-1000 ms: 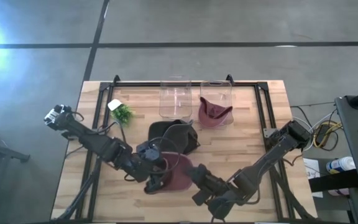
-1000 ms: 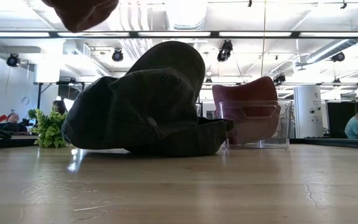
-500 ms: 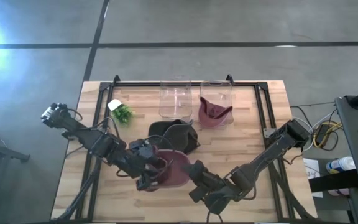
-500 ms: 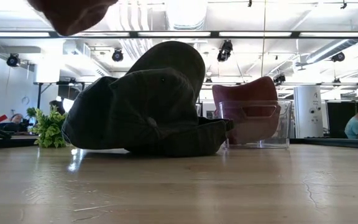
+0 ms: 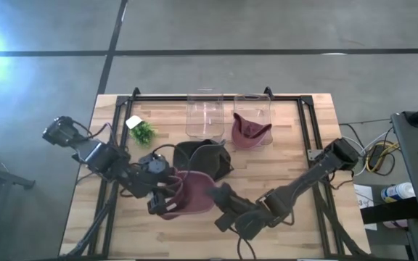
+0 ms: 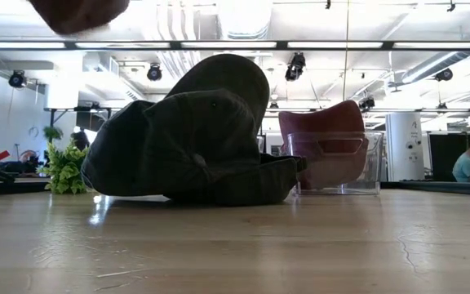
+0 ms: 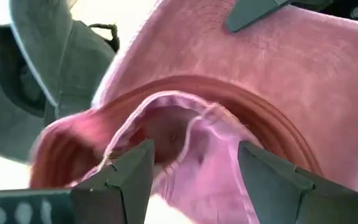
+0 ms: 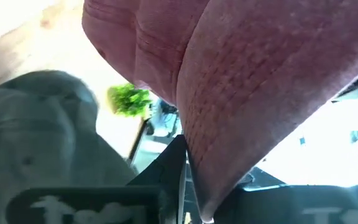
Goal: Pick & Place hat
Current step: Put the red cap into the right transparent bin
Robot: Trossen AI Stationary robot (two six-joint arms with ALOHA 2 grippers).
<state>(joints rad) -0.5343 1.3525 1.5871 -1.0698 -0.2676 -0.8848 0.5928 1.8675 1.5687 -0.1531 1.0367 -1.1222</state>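
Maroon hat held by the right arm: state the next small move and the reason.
Probably carry the maroon hat toward the empty clear bin. Only the right gripper grips it off the table, the other clear bin already holds a red hat, and the dark green hat lies between.

The dark olive fabric cap (image 5: 203, 158) lies on the light wooden table (image 5: 281, 159) and serves as landmark. Behind it stand two clear plastic bins side by side: the empty clear bin (image 5: 202, 114), and right of that the clear bin (image 5: 253, 109) holding a maroon cap (image 5: 250, 132). Behind and left of the olive cap sits a small green plant sprig (image 5: 144, 132). In front of it, a maroon fabric hat (image 5: 191, 194) hangs between the left gripper (image 5: 160, 201) and right gripper (image 5: 220, 197).
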